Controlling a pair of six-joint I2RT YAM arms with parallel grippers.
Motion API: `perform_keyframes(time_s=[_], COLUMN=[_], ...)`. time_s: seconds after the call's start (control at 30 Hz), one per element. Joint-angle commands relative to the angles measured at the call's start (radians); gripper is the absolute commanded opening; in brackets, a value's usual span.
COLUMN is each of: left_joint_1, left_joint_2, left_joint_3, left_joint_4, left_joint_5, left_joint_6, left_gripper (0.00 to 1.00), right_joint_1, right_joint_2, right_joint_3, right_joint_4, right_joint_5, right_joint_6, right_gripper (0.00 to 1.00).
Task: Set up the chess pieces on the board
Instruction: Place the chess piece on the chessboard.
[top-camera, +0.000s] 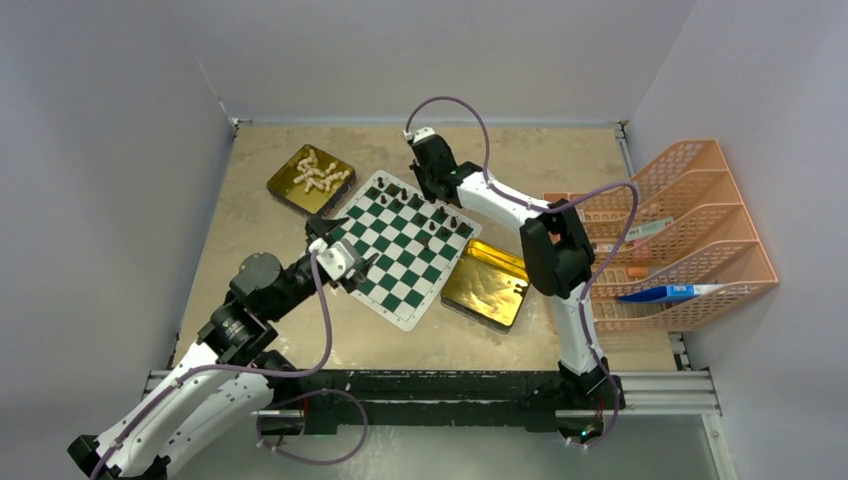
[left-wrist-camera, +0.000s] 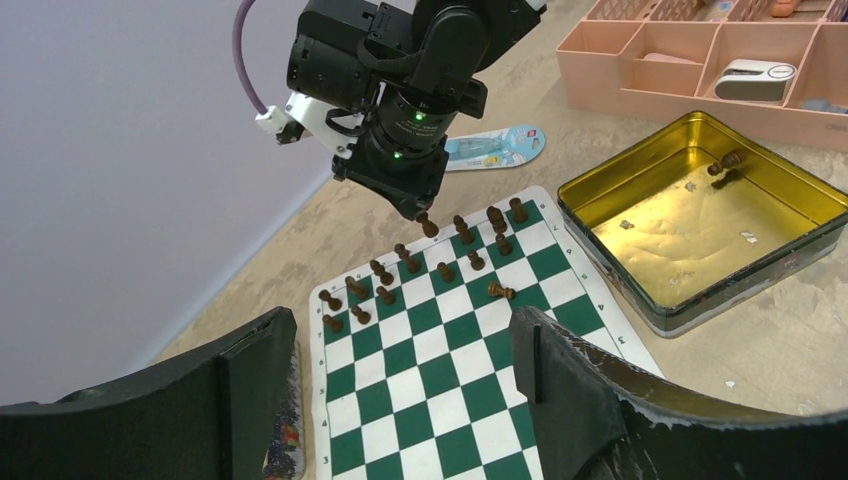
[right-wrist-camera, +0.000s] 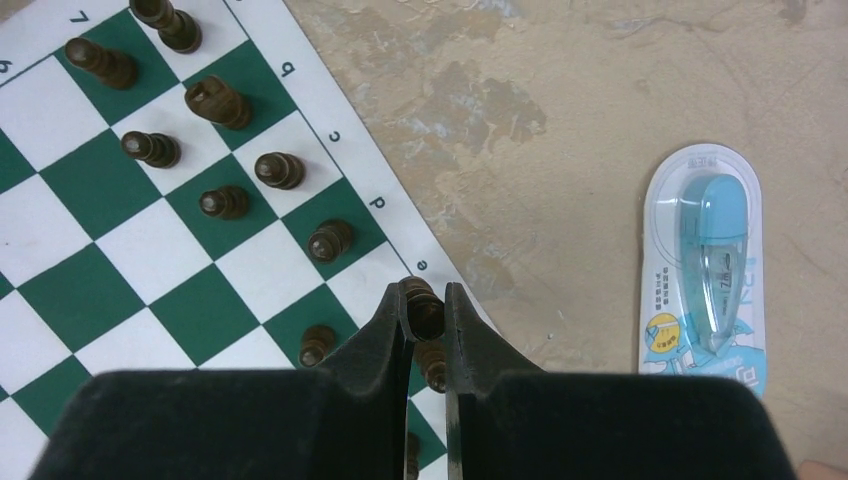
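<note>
The right end effector (right-wrist-camera: 424, 292) pinches one brown chess piece (right-wrist-camera: 424, 315) at the board (right-wrist-camera: 120, 260) edge, beside letter e. The left end effector (left-wrist-camera: 402, 320) stands wide open over the board's opposite side. Another brown piece (left-wrist-camera: 500, 291) seems to lie sideways.

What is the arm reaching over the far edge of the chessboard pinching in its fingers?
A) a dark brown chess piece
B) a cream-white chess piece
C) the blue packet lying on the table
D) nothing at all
A: in the right wrist view, the right gripper is shut on a dark brown chess piece above the board at its lettered edge.
</note>
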Motion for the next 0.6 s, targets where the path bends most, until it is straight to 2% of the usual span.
perform_keyframes(time_s=[0.0,0.57], left_joint_1=[-0.001,-0.001], left_joint_2=[-0.008,-0.001], left_joint_3=[0.000,0.013], left_joint_4=[0.041,0.018], left_joint_5=[-0.001,0.013], left_joint_6=[0.013,0.014], left_gripper=[0.79,0.80], right_joint_1=[0.005,0.013], right_joint_2=[-0.019,0.012], right_joint_3=[0.001,-0.015], right_joint_4=[0.047,0.068], right_joint_5=[-0.004,-0.035], right_joint_6=[0.020,0.018], right_gripper=[0.10,0.12])
